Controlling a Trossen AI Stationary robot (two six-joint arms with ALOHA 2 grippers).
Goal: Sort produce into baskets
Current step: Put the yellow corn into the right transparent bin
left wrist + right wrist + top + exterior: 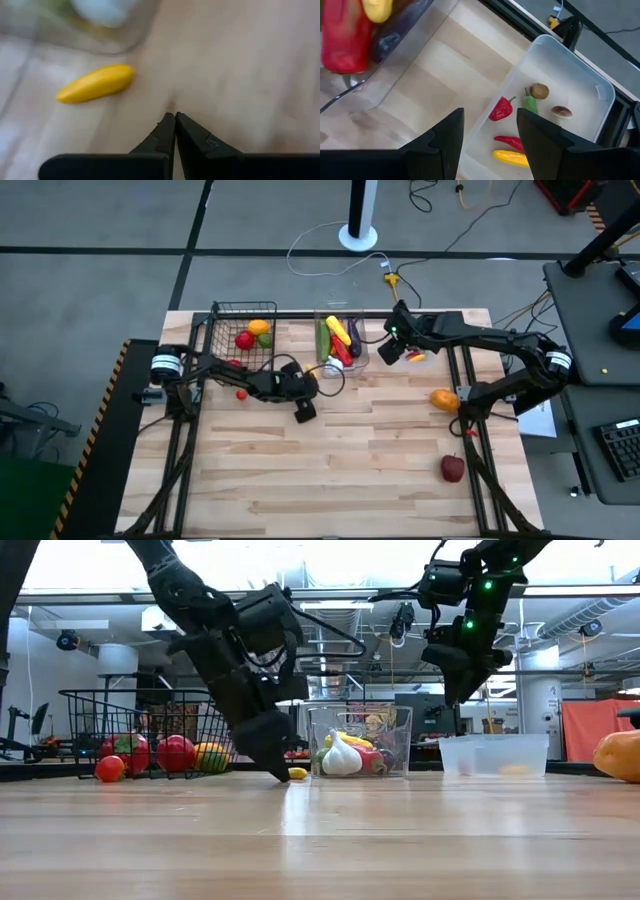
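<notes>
Yellow pepper (96,83): small and long, lying on the bare wood beside my left claw and just outside the tall clear bin (360,740); nothing is touching it.
Left claw (174,119): mine, down at the tabletop with its two dark tips pressed together on nothing; the pepper sits off to one side of them.
Tall clear bin: at the back middle of the table, holding white garlic (341,757), a yellow pepper and red and purple pieces.
Wire basket (228,320): black mesh, back left, with a tomato (244,340), a green piece and an orange one inside.
Small red fruit (241,393): loose on the wood near the basket's front edge.
Right claw (487,131): also mine, hanging part-way open and empty above the shallow bin (580,75).
Shallow bin: clear plastic, back right, holding two red peppers, a yellow one, a green piece and two small brownish items.
Orange pepper (445,398): on the table by the right arm.
Red apple (453,469): alone near the front right.
Table (330,480): pale wooden planks.
</notes>
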